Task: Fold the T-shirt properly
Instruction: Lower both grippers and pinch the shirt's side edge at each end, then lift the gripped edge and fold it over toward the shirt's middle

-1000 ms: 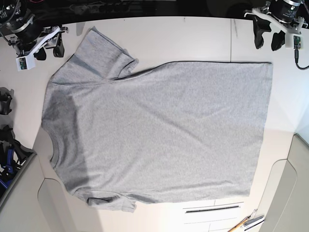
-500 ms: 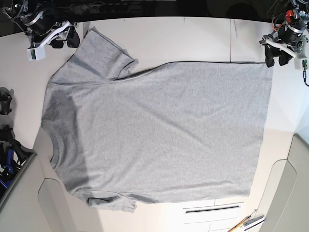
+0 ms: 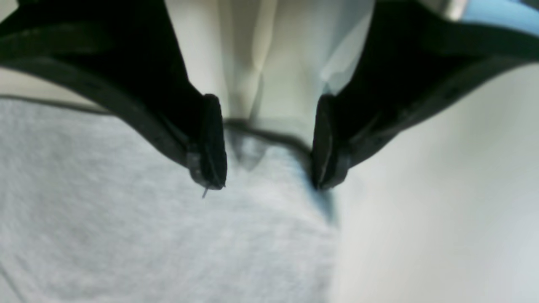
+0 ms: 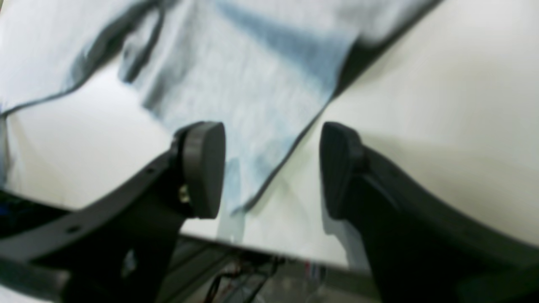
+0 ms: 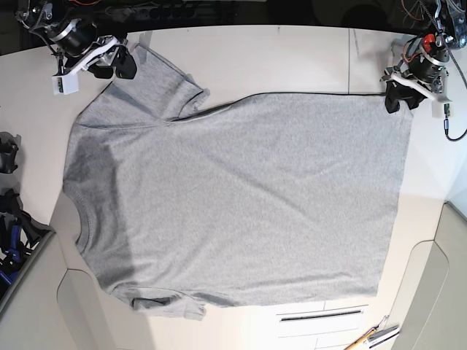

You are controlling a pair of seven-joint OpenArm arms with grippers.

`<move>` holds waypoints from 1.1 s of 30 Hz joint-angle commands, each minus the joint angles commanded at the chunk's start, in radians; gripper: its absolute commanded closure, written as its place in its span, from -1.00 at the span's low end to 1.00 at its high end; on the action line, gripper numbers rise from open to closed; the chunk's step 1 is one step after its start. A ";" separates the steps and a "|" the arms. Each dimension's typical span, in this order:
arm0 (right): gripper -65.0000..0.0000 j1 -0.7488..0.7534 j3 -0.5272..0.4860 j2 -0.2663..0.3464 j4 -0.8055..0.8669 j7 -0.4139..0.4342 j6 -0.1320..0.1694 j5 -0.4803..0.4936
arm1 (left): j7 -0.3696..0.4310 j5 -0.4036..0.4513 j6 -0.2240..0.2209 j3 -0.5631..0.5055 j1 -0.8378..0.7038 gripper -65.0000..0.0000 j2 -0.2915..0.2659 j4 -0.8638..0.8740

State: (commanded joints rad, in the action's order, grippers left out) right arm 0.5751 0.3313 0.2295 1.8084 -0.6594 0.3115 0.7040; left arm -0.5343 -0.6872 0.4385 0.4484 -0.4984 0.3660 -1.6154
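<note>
The grey T-shirt (image 5: 241, 197) lies flat on the white table (image 5: 277, 58), plain side up, neck at the left and hem at the right. My left gripper (image 5: 403, 97) is open at the far hem corner. In the left wrist view (image 3: 269, 179) its jaws straddle that corner of the shirt (image 3: 126, 235), low over the cloth. My right gripper (image 5: 122, 64) is open at the far sleeve's tip. In the right wrist view (image 4: 271, 168) the sleeve's (image 4: 252, 92) corner lies between the two pads. No lettering shows.
Dark clamps (image 5: 7, 153) and blue-handled tools (image 5: 11, 244) sit at the left table edge. A pen-like tool (image 5: 376, 337) and a slotted panel (image 5: 321, 315) lie at the front. The table's dark back edge (image 5: 219, 11) runs behind both arms.
Both arms have closed in on the shirt: the right gripper moved rightward onto the far sleeve tip, the left gripper moved leftward and down onto the far hem corner. The shirt has not moved.
</note>
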 joint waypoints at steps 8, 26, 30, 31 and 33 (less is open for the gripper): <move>-0.09 -0.070 0.000 -0.001 -0.122 -0.008 0.095 0.059 | 0.018 0.012 0.000 -0.006 0.005 -0.09 0.000 0.001; 1.00 -0.070 0.000 -0.100 -0.121 -0.002 0.153 0.011 | 0.041 0.069 0.000 -0.006 0.038 1.00 0.000 0.001; 1.00 -0.067 0.006 -0.103 -0.098 -0.045 0.199 0.011 | 0.040 0.104 0.019 -0.003 0.038 1.00 0.001 0.001; 1.00 -0.063 0.009 -0.102 -0.082 -0.060 0.206 0.014 | 0.040 0.105 0.040 0.002 0.034 1.00 0.002 0.000; 1.00 -0.040 0.015 -0.098 -0.048 -0.075 0.212 0.023 | 0.035 0.101 0.075 0.019 0.027 1.00 0.003 -0.010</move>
State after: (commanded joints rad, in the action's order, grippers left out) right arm 0.5354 0.3462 0.1314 1.7607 -0.7341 0.5232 0.7269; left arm -0.4988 -0.5865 0.5137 0.4679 -0.4717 0.3687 -1.6253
